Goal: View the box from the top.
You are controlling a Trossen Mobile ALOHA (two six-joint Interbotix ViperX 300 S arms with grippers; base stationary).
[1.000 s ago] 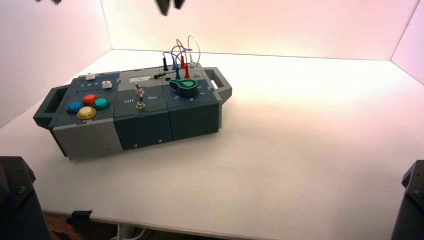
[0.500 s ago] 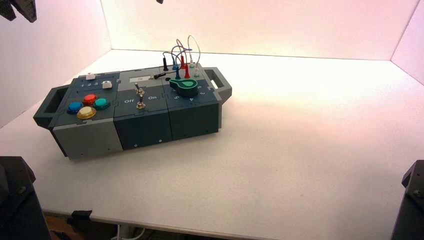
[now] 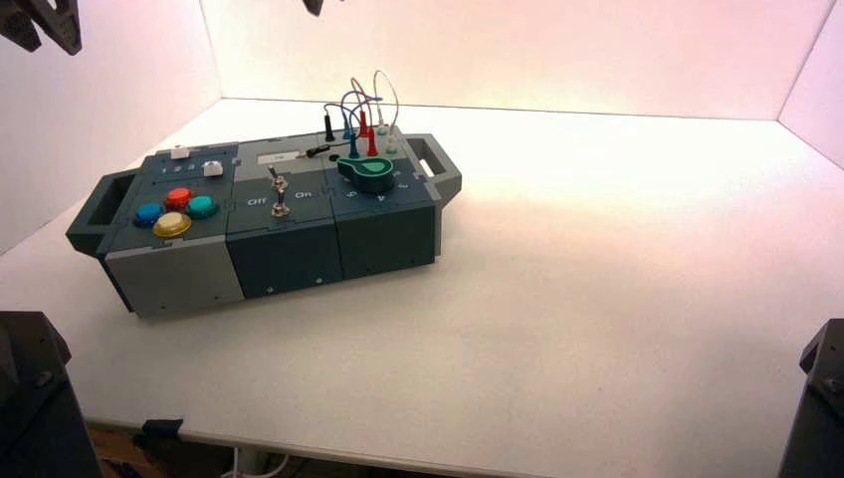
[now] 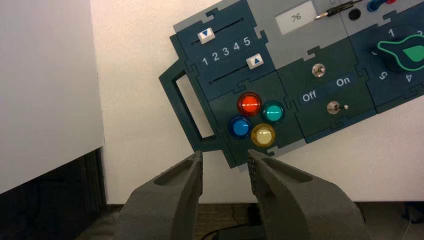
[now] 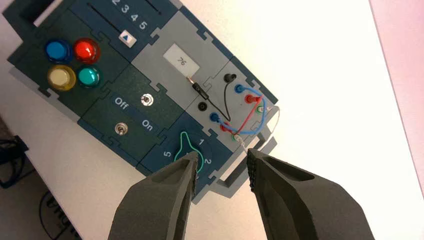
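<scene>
Fingers stand apart on both of our grippers, with nothing between them. We hold the left gripper [image 4: 225, 155] raised above the left end of the box [image 3: 289, 214], and the right gripper [image 5: 222, 157] raised above its right part, near the teal knob [image 5: 189, 152]. We see the box on the left half of the white table [image 3: 597, 319], set at a slant, its end handles sticking out. On its left part sit four round buttons, red [image 4: 249, 104], green [image 4: 273, 112], blue [image 4: 240, 127] and yellow [image 4: 263, 135], beside two white-capped sliders; one cap [image 4: 206, 35] lies near the 1, the other [image 4: 254, 61] near the 5. We find two metal toggle switches [image 4: 318, 70] by the Off and On lettering, and black, blue, red and white wires [image 5: 250, 131] plugged in behind the knob.
</scene>
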